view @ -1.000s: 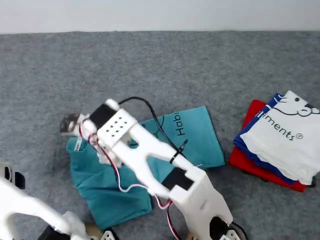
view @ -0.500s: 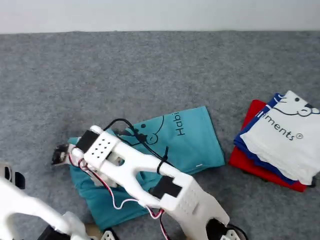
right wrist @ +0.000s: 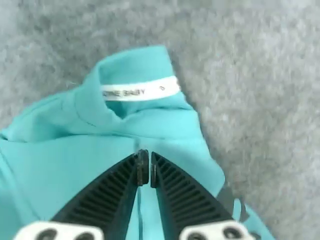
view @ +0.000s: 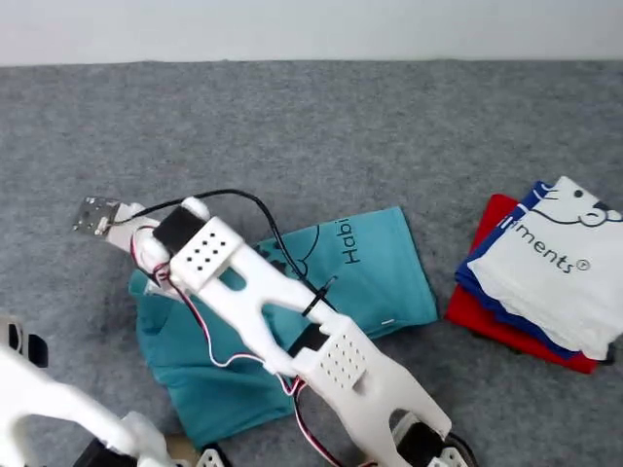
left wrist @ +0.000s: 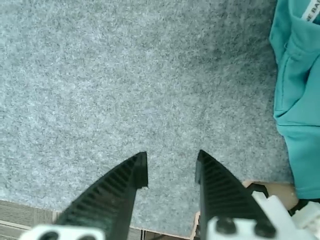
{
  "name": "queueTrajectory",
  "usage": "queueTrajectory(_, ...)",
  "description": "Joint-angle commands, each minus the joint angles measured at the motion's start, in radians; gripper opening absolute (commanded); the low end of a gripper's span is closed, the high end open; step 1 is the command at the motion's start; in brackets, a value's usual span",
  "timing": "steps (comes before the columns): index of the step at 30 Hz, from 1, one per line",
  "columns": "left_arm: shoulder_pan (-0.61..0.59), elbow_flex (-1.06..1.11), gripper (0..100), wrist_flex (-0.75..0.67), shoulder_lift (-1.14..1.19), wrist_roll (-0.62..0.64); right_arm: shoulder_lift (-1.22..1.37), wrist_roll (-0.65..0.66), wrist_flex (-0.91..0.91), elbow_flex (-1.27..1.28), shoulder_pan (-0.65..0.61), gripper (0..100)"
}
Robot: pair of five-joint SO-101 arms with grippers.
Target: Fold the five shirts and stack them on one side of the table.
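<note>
Looking across the grey felt table (view: 341, 126), where do we place the teal shirt (view: 375, 268)?

We see it well apart from the stack (view: 531, 277) of folded shirts, half folded, soft cloth bunched into creases. Its long axis slants: the printed end points toward the stack and the collar end points away from it.

And the collar itself?

We find it in the right wrist view as a stand-up band with a white woven label (right wrist: 140, 91) sewn inside, at the shirt's far end from the stack.

How do we read the right gripper (view: 97, 216)?

Its black ribbed jaws are pressed together, with barely a sliver between them. In the high view it sits over the collar end, far from the stack.

And the left gripper (left wrist: 170, 167)?

We see it partly open over bare felt, with the shirt's edge off to one side, well apart from the stack.

What of the stack itself?

We count a white shirt (view: 555, 263) on top, a blue shirt (view: 474, 275) beneath it and a red shirt (view: 494, 216) at the bottom, flat rectangles with their edges fanned out.
</note>
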Motion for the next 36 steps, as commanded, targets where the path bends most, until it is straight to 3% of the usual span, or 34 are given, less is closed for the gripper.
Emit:
queueTrajectory(1,0.005,-0.004,17,-0.018,-0.026,-0.006,-0.001,-0.015,0.105,-0.135,0.027,1.8)
queueTrajectory(8,0.005,-0.004,17,-0.018,-0.034,-0.002,0.022,-0.017,0.096,-0.181,0.027,2.1)
queueTrajectory(16,-0.002,-0.002,17,-0.014,-0.034,-0.002,0.111,-0.018,0.096,-0.183,0.051,10.3)
queueTrajectory(23,0.006,-0.002,17,-0.017,-0.034,0.0,0.219,-0.008,-0.116,-0.183,0.054,10.2)
queueTrajectory(27,0.002,-0.002,17,-0.017,-0.034,0.0,0.262,0.092,-0.191,-0.183,0.061,10.2)
queueTrajectory(36,0.003,-0.002,17,-0.017,-0.034,0.0,0.269,0.124,-0.332,-0.183,0.174,5.4)
